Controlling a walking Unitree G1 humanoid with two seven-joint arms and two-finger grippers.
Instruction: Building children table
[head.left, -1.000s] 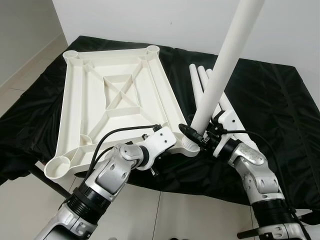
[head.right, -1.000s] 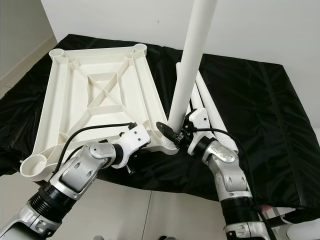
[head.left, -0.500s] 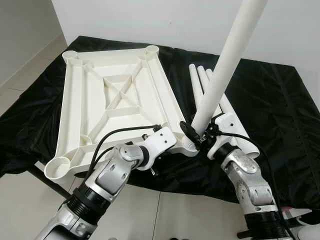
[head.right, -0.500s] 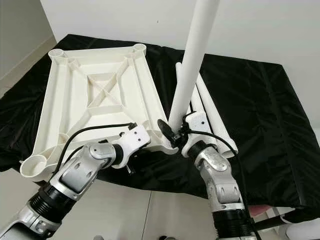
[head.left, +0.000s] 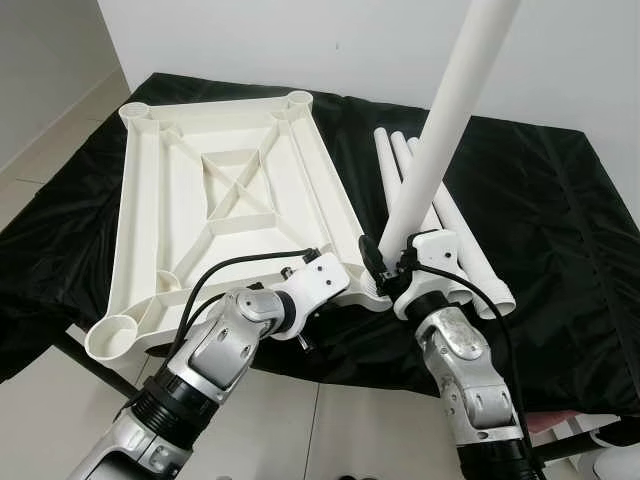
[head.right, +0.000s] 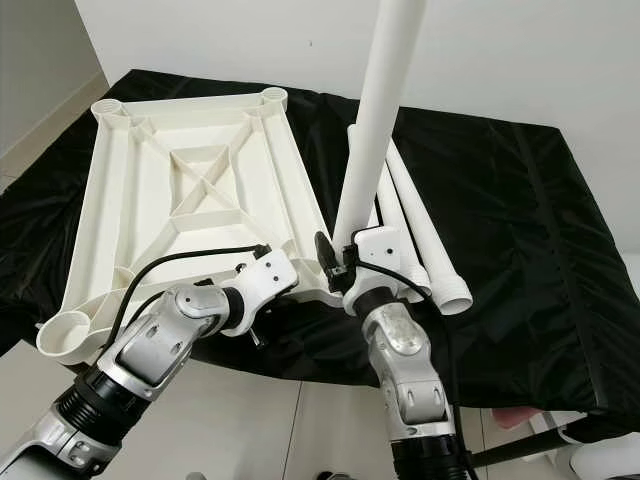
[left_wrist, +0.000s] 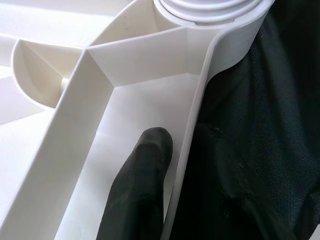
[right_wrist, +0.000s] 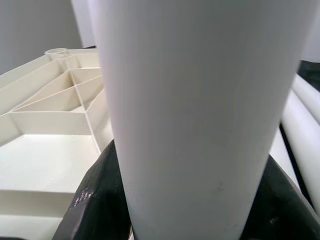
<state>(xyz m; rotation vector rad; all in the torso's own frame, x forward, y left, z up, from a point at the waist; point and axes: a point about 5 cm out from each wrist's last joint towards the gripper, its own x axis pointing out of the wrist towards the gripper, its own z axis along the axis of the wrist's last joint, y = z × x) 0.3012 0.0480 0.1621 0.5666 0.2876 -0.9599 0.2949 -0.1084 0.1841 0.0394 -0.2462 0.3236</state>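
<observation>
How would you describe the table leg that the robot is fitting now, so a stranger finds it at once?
On the black cloth lies an upside-down white plastic tabletop. At its near right corner one long white tube leg stands upright, held by the right gripper; the other white legs lie flat.

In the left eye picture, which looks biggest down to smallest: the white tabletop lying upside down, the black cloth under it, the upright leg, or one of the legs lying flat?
1. Black cloth, spreading widest.
2. Upside-down tabletop.
3. Upright leg, held by the right gripper; it rises toward the camera, so nearness may exaggerate it.
4. A leg lying flat, unsure against the upright one.
</observation>
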